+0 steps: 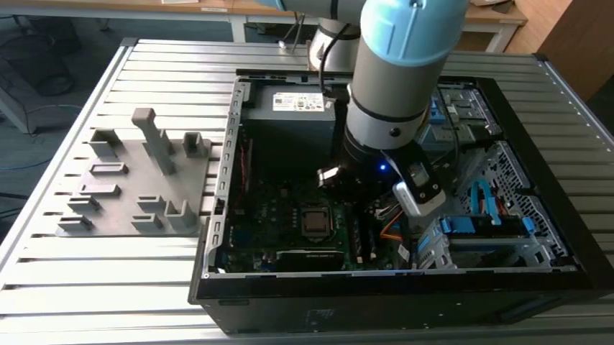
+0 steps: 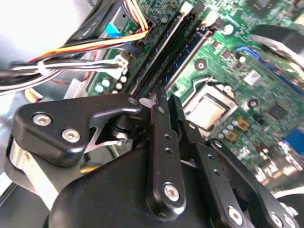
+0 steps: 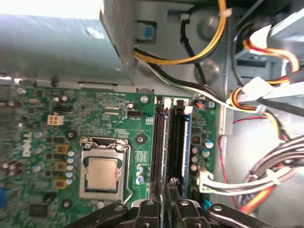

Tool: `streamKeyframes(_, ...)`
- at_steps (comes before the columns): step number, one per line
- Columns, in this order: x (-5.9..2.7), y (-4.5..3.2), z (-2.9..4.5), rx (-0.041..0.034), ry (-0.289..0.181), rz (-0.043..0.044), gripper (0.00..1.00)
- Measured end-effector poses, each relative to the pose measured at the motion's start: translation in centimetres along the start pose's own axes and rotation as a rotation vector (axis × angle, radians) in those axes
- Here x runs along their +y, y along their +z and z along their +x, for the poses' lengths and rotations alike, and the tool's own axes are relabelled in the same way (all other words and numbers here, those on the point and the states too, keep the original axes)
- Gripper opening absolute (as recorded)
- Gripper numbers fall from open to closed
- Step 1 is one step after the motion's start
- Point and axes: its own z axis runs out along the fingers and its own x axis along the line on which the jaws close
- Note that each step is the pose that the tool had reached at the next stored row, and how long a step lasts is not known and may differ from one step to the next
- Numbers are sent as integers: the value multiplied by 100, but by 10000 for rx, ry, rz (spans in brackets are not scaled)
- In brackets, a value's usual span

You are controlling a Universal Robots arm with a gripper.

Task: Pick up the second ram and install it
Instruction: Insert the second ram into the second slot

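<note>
Biggest first: a slatted metal worktop (image 1: 57, 287) carries an open computer case (image 1: 384, 298), and the arm (image 1: 398, 72) reaches down into it, just off the processor (image 1: 315, 221) toward the exterior view's right. The grey holder block (image 1: 134, 194) sits outside the case, well away from the processor.

Down on the motherboard (image 3: 109, 109), the second ram (image 3: 161, 142) looks to be the long dark strip standing in the slots right beside the processor. I can't cleanly tell stick from bare slot there. The gripper (image 3: 169, 187) sits right over one end of that strip, its fingers drawn in tight, basically clenched. I can't tell whether they're nipping the stick's top edge or just resting on it.

Handling-wise, I'd guess it's very light, stiff and thin, and fragile at the chips and contact edge. So I'd hold it by the long top edge or the short ends and keep it dead upright, because a tilt would bind it in the slot.

The first wrist view looks straight down the slot line, so the alignment beside the processor is easy to judge. It also shows the cable bundle (image 3: 266, 180) on the far side of the slots from the processor. The second wrist view looks past the gripper's (image 2: 161, 97) linkage, so you see how close the tips sit together. The exterior view shows the holder block and the arm's lean.
</note>
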Motion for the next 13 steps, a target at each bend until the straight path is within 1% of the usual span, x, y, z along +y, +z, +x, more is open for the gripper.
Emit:
streamKeyframes(2, 1, -86, -2, -4, 0, 0, 21)
streamKeyframes(3, 2, -121, -3, -3, -2, 1, 19)
streamKeyframes(5, 3, -176, -4, -4, -4, 1, 19)
streamKeyframes(6, 3, -201, -4, -5, -3, 2, 13)
streamKeyframes(7, 4, -223, -5, -5, -3, 2, 10)
streamKeyframes(11, 5, -292, -7, -7, -3, 5, 10)
streamKeyframes(13, 5, -305, -7, -8, -3, 3, 10)
